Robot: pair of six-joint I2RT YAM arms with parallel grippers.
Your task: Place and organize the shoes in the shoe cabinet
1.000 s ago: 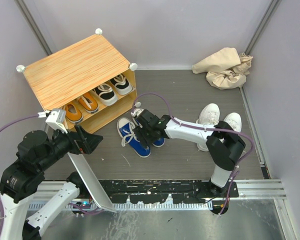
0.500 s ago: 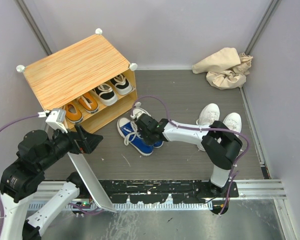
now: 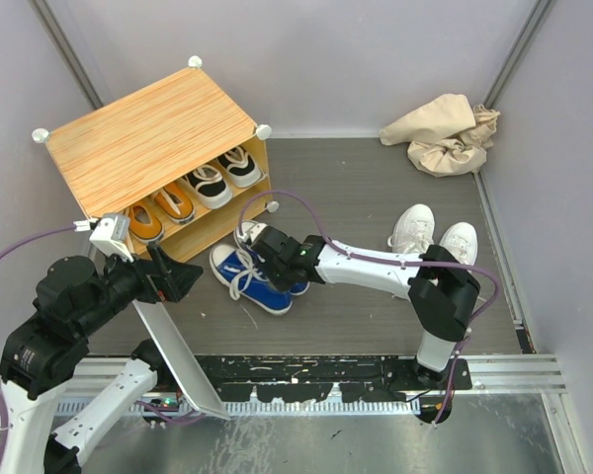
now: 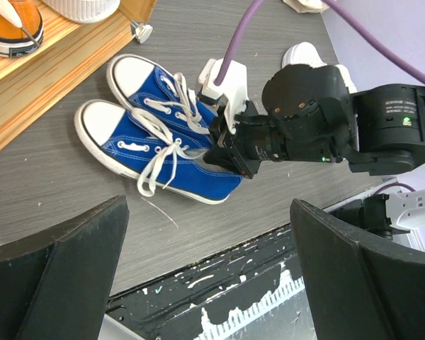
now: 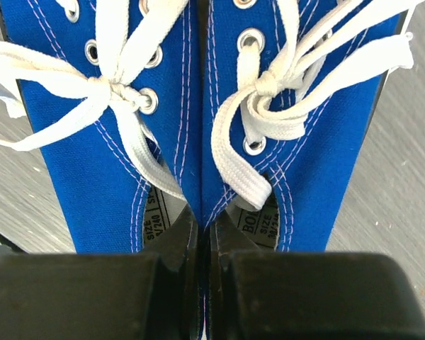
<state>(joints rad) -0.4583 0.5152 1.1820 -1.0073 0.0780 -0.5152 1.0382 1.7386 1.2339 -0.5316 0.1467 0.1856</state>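
Top external view, left pincer point(image 4: 209, 204) gaping empty near the base, right pincer point(image 3: 274, 259) clamped on the blue sneakers' point(image 3: 239, 281) inner walls, pair on the counter point(image 3: 356, 197) just before the shoe cabinet point(image 3: 148, 133), orange sneakers point(image 3: 158, 212), black sneakers point(image 3: 222, 176) inside.

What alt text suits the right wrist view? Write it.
The right end effector pinches together the adjoining inner collars of two blue sneakers, seen close up. Their white laces are knotted, and grey floor shows at both sides.
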